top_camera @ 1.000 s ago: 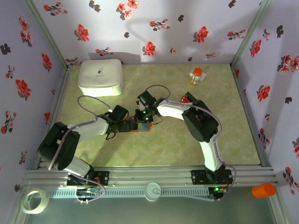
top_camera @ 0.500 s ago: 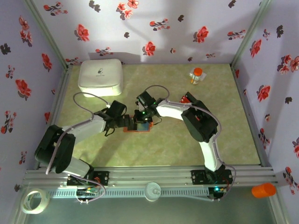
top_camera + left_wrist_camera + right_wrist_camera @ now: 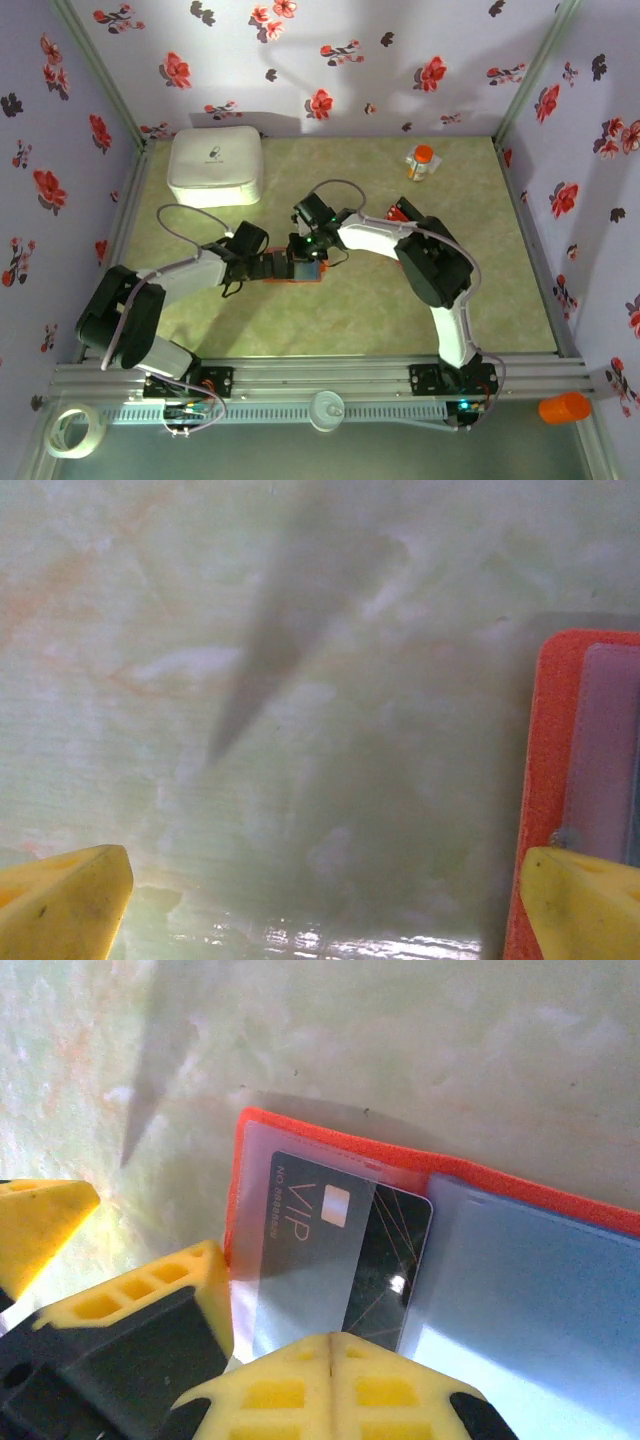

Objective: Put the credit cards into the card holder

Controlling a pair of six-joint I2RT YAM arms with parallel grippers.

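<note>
The card holder (image 3: 300, 1140) lies open on the table, orange-red with blue-grey pockets. A black VIP credit card (image 3: 350, 1250) lies flat in it, half under the clear left pocket. My right gripper (image 3: 330, 1342) is shut, and its joined fingertips rest at the card's near edge. My left gripper (image 3: 325, 905) is wide open and low over the table. One of its fingertips (image 3: 585, 900) sits at the holder's (image 3: 555, 780) left edge. From above, both grippers (image 3: 275, 266) (image 3: 305, 252) meet at the holder (image 3: 300, 275). A bit of red card (image 3: 399, 209) peeks out behind the right arm.
A big white rounded box (image 3: 216, 165) stands at the back left. A small orange-capped bottle (image 3: 421, 162) stands at the back right. Flowered walls close in the table on three sides. A tape roll (image 3: 75, 430) and an orange cup (image 3: 565, 407) lie outside the front rail.
My left arm has barely moved, and its open gripper still stands at the holder's left edge. The right gripper has barely moved.
</note>
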